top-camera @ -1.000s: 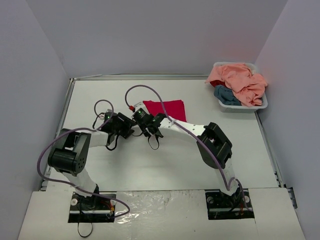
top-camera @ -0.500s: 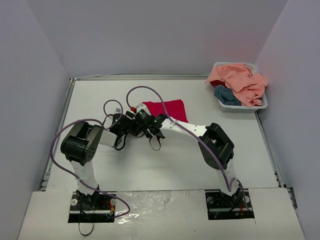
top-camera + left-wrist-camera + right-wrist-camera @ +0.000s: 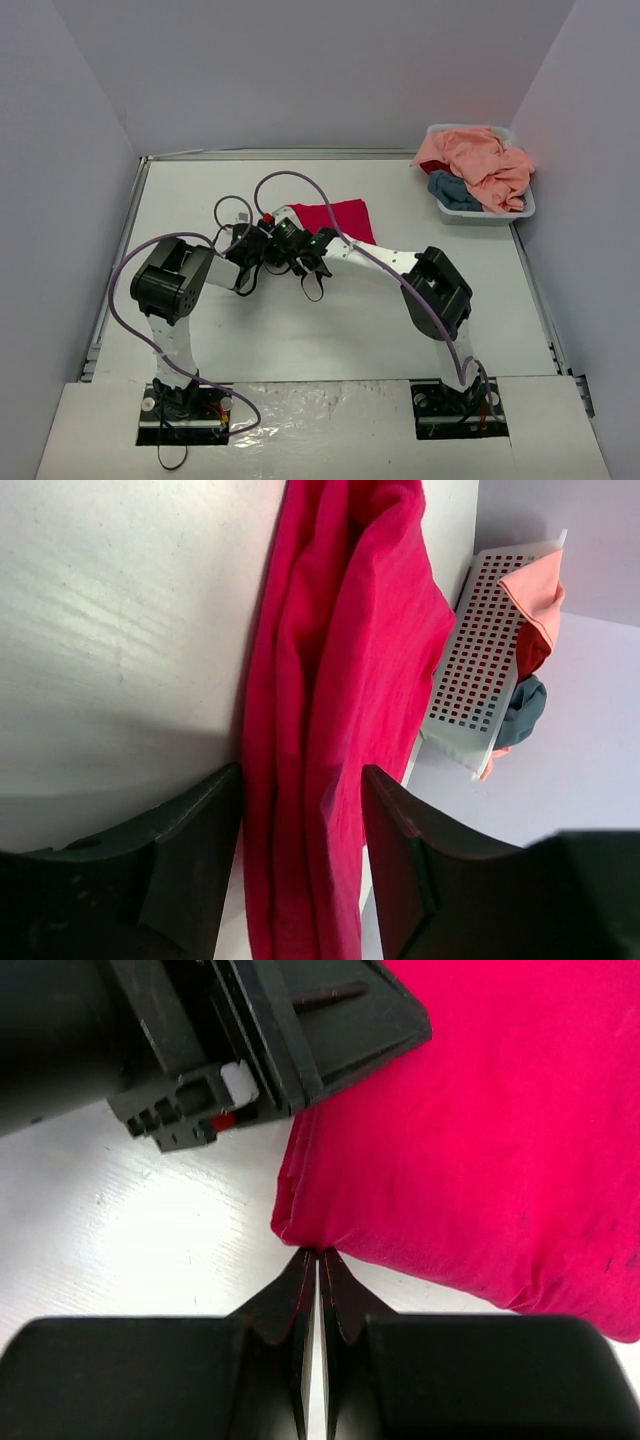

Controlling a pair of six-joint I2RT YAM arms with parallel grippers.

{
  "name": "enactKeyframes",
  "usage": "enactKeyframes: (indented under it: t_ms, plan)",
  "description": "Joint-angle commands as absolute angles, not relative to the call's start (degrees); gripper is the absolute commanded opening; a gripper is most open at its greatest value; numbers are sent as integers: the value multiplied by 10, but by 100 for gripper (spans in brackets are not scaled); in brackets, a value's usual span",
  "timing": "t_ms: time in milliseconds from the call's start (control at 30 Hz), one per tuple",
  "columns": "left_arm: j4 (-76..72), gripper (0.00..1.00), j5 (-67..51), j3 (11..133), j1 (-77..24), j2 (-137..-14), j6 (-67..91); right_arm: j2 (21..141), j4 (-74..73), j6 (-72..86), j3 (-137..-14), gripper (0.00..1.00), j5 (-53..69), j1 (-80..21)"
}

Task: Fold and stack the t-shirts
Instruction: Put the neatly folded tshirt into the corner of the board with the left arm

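Bench (image 3: 300, 330): white, walled, carrying all we list.

Basket (image 3: 482, 216): white, perforated, at the far right corner. It holds a crumpled peach shirt (image 3: 480, 160) heaped over a teal shirt (image 3: 447, 188).

Red shirt (image 3: 335, 215): folded flat on the bench at centre, well apart from the basket.

Left gripper (image 3: 300, 790): we see its jaws parted, straddling the red shirt's left edge.

Right gripper (image 3: 318, 1255): we find it closed, tips together and touching the red shirt's near corner, just beside the left gripper.
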State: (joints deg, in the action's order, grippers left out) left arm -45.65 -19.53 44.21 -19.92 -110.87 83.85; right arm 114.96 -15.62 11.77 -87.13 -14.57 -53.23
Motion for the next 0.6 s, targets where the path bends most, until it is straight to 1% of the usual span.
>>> enactKeyframes:
  t_ms: [0,67,233,333,367,400,500,567]
  plan:
    - [-411,49,-166,453,-203,-1127,819,1104,-170,112,-860,0,-155,-530]
    - [-384,46,-161,464,-204,-1124,807,1100,-170,112,-856,0,-155,-529]
    - [-350,45,-151,474,-204,-1115,790,1095,-169,111,-850,0,-156,-524]
    - [-345,34,-148,475,-204,-1114,783,1094,-169,111,-849,0,-155,-523]
    - [-345,25,-148,475,-204,-1114,780,1095,-169,111,-849,0,-155,-523]
    - [-344,21,-149,475,-203,-1114,779,1095,-169,111,-849,0,-155,-523]
    - [-338,13,-145,476,-204,-1110,771,1097,-170,112,-849,0,-153,-523]
    - [-337,10,-145,476,-204,-1108,767,1097,-170,112,-849,0,-152,-523]
